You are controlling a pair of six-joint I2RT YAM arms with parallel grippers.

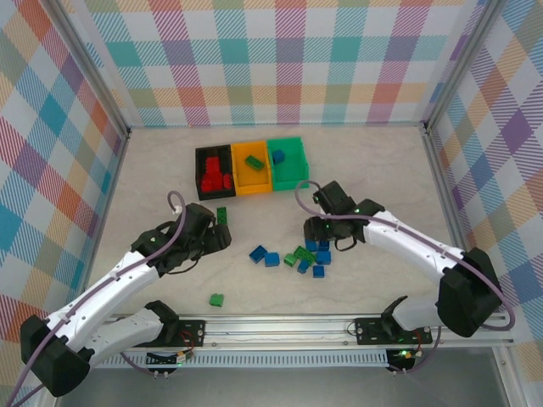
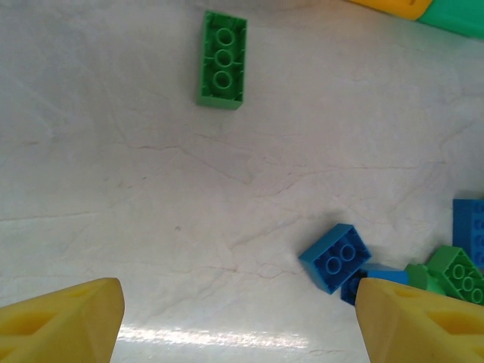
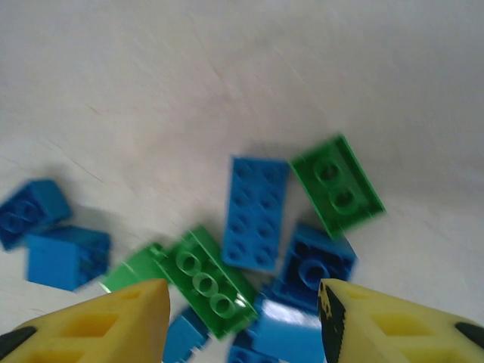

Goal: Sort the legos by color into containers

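Note:
Three containers stand in a row at the back. The black bin [image 1: 202, 157] holds red legos [image 1: 215, 175], the orange bin [image 1: 252, 181] a green brick [image 1: 254, 161], and the green bin [image 1: 293, 174] a blue brick [image 1: 277, 156]. My left gripper [image 1: 218, 236] [image 2: 238, 321] is open over bare table, with a green brick [image 1: 221, 214] [image 2: 222, 60] ahead of it and a blue brick [image 2: 335, 257] near its right finger. My right gripper [image 1: 327, 231] [image 3: 242, 318] is open just above a pile of blue and green legos [image 1: 310, 254], over a green brick [image 3: 204, 281] and a blue plate [image 3: 257, 212].
Two blue bricks [image 1: 264, 255] lie left of the pile, and a lone green brick [image 1: 217, 299] sits near the front rail [image 1: 280, 326]. Checkered walls enclose the table on three sides.

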